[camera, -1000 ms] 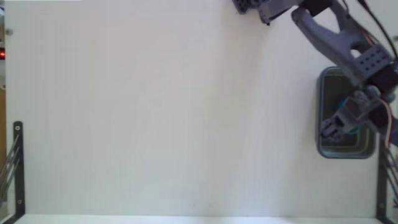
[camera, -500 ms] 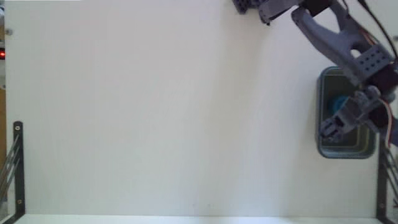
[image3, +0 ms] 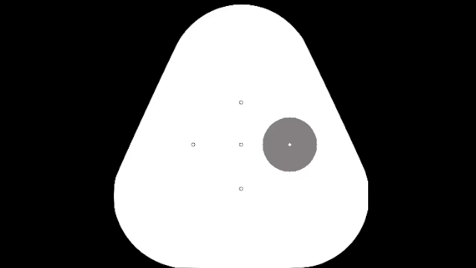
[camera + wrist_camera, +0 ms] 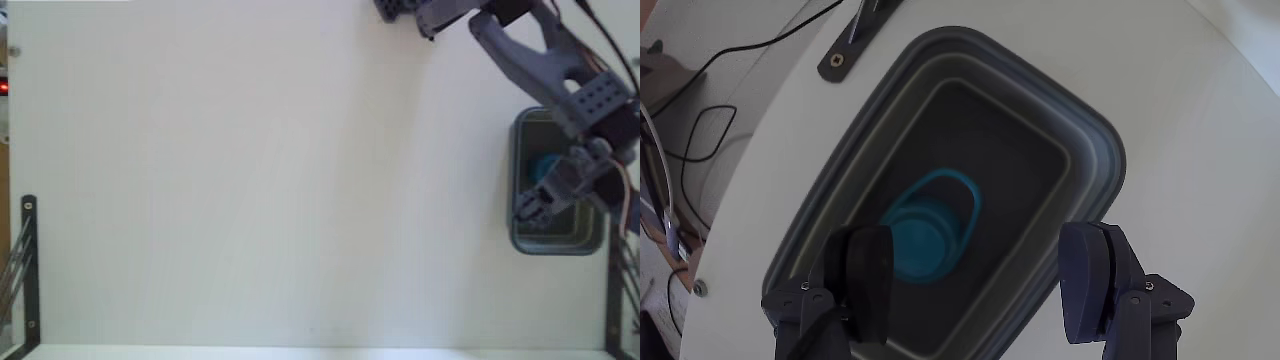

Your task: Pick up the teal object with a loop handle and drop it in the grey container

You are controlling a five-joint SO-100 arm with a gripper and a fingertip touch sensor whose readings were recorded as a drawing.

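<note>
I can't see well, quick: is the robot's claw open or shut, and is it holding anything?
Gripper: open, holding nothing; the teal object lies inside the grey container below it.

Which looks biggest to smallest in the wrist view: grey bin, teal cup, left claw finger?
1. Grey bin, by far the largest; it fills about a third of the frame.
2 and 3. Teal cup and left claw finger look about alike. The finger sits much nearer the camera, so I won't rank them.

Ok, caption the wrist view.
Open gripper above the grey bin, teal cup lying inside.
</note>
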